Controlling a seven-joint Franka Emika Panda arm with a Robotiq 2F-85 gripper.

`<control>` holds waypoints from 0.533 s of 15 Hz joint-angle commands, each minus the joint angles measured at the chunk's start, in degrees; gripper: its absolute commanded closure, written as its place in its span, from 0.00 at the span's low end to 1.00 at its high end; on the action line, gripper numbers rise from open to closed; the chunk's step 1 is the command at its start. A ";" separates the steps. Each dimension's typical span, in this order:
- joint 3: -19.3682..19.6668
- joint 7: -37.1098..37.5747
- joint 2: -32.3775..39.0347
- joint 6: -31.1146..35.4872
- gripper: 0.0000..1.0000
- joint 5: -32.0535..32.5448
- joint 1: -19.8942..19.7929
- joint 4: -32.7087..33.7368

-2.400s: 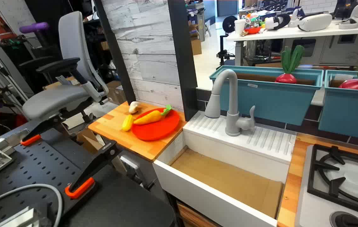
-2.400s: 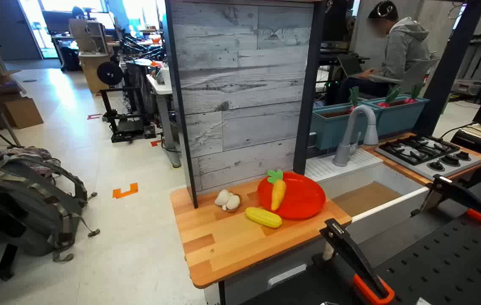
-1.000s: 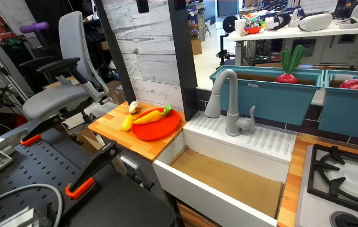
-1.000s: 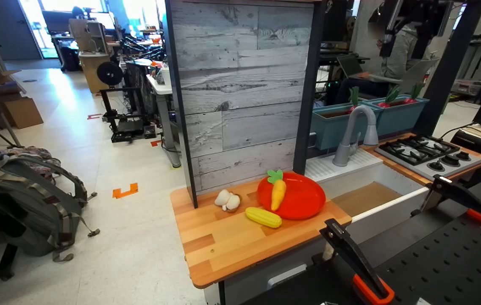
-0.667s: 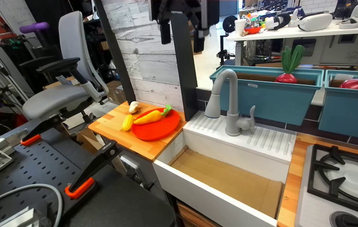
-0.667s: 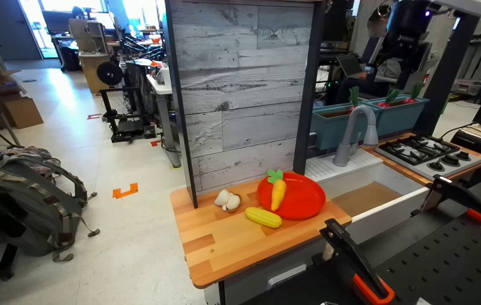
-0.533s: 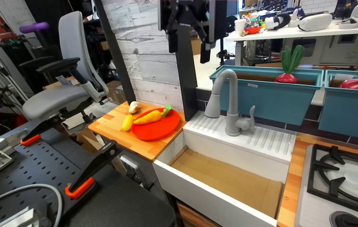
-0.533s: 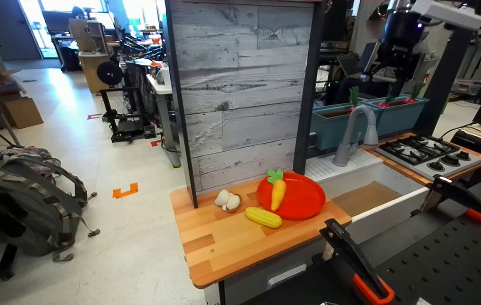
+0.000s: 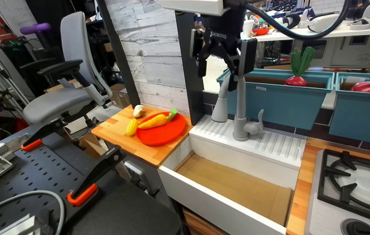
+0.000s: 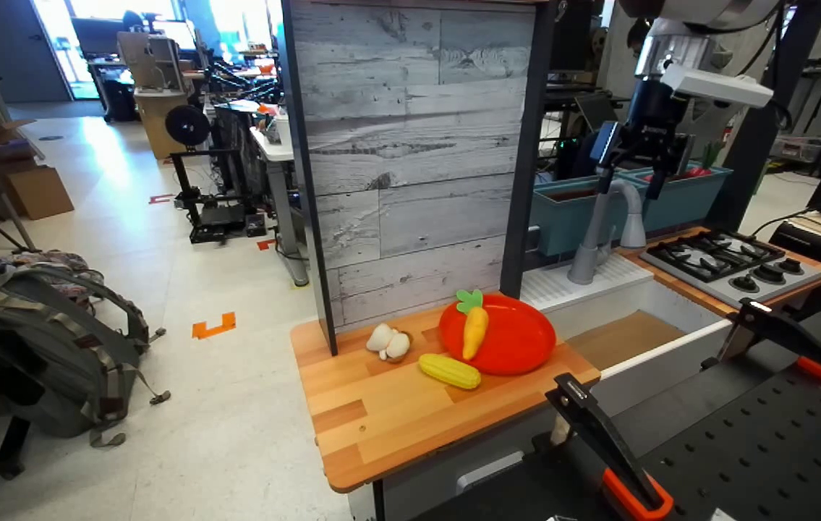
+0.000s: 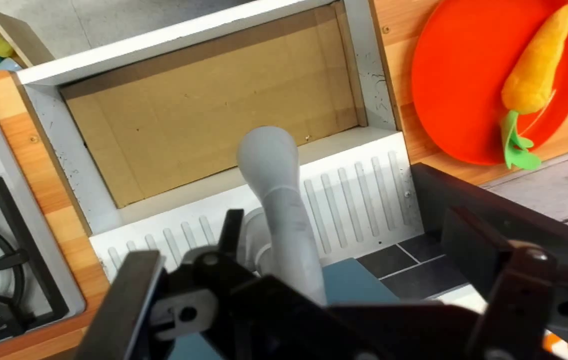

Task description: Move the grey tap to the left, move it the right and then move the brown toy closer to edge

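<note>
The grey tap [image 9: 241, 101] stands upright behind the sink, and it also shows in the other views [image 10: 593, 228] [image 11: 289, 220]. My gripper [image 9: 217, 76] is open and empty at the height of the arch, with one finger overlapping the spout's top. In the wrist view my gripper [image 11: 351, 230] has the spout between its fingers, nearer the left one; contact cannot be told. No wholly brown toy shows. A white mushroom-like toy with a brown side [image 10: 389, 343] lies on the wooden board. The board's edge [image 10: 453, 441] is in view.
An orange-red plate [image 10: 519, 354] holds a toy carrot [image 10: 477, 333], beside a yellow corn toy [image 10: 449, 371]. A dark post [image 9: 189, 65] stands left of the tap. Teal planters [image 9: 276, 104] are behind it, a stove [image 9: 357, 186] is to the right, and the sink [image 9: 185, 182] is in front.
The arm and open gripper have come into view from the top and moved down to the tap's arch. The tap and the toys look unmoved.
</note>
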State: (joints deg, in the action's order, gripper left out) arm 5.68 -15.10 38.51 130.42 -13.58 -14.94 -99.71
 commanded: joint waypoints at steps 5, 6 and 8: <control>-1.15 3.06 4.93 -2.33 0.48 1.90 -0.70 6.54; -1.07 3.25 4.85 -2.26 0.55 2.05 -0.57 6.40; -0.79 3.84 4.69 -2.52 0.70 2.66 -0.22 6.28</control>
State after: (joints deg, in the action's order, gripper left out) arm 5.38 -13.19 42.67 129.97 -12.69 -14.93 -95.14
